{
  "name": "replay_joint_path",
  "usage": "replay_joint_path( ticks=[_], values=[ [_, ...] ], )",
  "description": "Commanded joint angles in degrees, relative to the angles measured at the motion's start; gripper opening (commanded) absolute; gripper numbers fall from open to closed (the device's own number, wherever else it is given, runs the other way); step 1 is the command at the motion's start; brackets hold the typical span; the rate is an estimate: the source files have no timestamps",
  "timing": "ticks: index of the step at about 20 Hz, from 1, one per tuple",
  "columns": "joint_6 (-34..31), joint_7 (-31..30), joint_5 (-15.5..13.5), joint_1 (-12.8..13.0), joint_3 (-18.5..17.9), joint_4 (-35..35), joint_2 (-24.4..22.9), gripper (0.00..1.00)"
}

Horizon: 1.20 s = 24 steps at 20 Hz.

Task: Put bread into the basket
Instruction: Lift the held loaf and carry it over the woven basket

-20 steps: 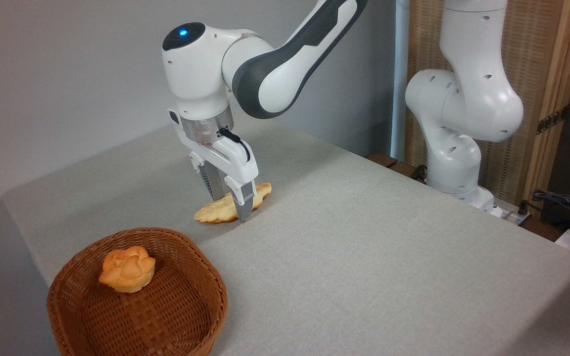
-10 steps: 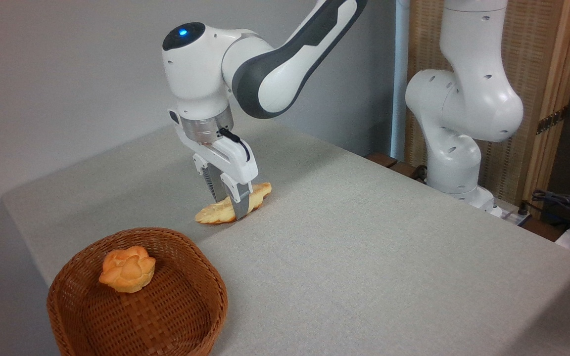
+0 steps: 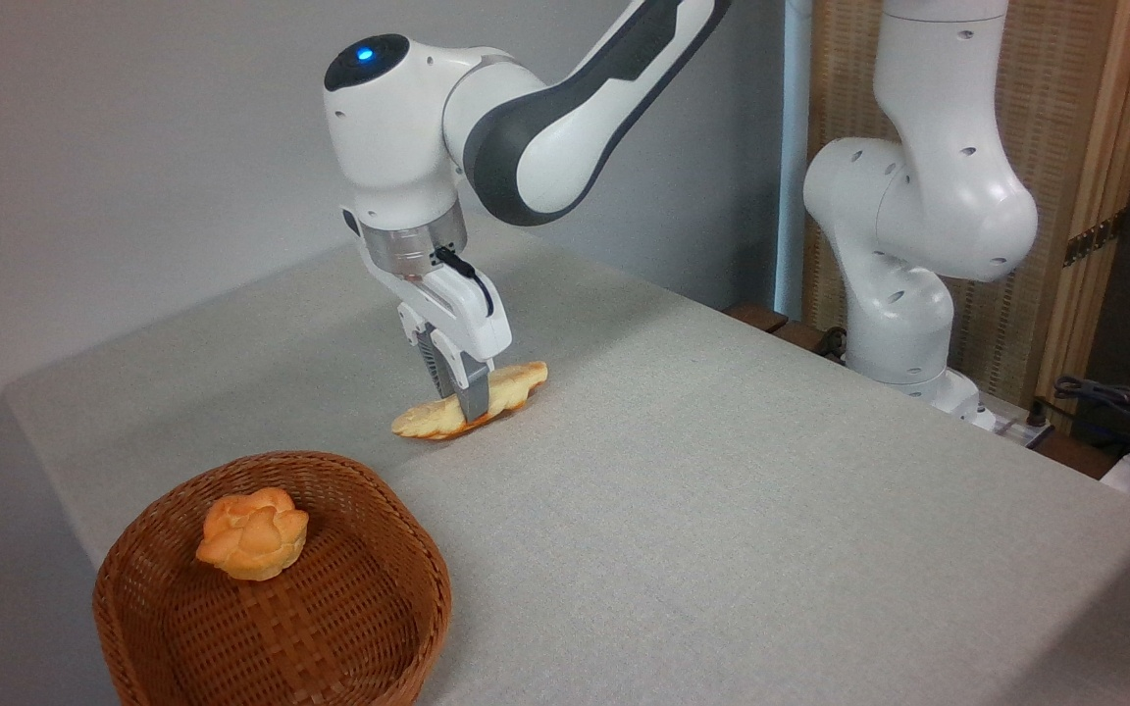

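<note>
1. Between my two fingers sits the long, flat, pale golden braided loaf (image 3: 472, 405), pinched at its middle by my white two-finger gripper (image 3: 464, 404); its ends barely clear the grey cloth-covered table (image 3: 722, 510).
2. Light, probably crumbly; mid-length hold looks balanced.
3. My wrist points straight down, forearm slanting up right; the round brown woven wicker basket (image 3: 398, 549) waits close by, nearer the camera, small round orange knotted bun (image 3: 252, 532) inside.

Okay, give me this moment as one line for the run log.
phase: grasp | gripper: shut on bread | bread: at table level | basket: holds round bun, no bread yet
</note>
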State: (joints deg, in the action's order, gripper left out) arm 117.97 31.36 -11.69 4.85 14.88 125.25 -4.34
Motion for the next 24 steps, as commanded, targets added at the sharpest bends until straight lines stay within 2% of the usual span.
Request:
replay_joint_path(
  ticks=[1, 3, 7, 10, 12, 13, 16, 18, 20, 24],
  values=[
    [-2.8, 1.2, 2.6, 0.1, -1.0, -2.2, -2.4, 0.22],
    [-5.4, 1.3, 5.4, 0.0, -3.6, -7.2, -2.5, 0.24],
    [-5.3, 1.9, 9.7, 0.0, -10.2, -18.5, -1.2, 0.31],
    [-4.9, 8.0, 11.1, -0.3, -12.7, -25.6, 4.6, 0.42],
    [-4.7, 10.6, 11.2, -1.2, -12.7, -30.3, 9.4, 0.47],
    [-4.6, 11.3, 11.2, -1.8, -12.7, -31.8, 11.6, 0.53],
    [0.5, 12.1, 14.9, -2.6, -12.4, -32.9, 14.3, 0.91],
    [4.7, 12.1, 15.3, -3.7, -12.3, -32.9, 15.8, 1.00],
    [7.3, 11.8, 15.2, -4.3, -11.9, -32.9, 17.2, 1.00],
    [7.4, 11.2, 14.6, -4.3, -11.1, -32.9, 17.3, 1.00]
  ],
)
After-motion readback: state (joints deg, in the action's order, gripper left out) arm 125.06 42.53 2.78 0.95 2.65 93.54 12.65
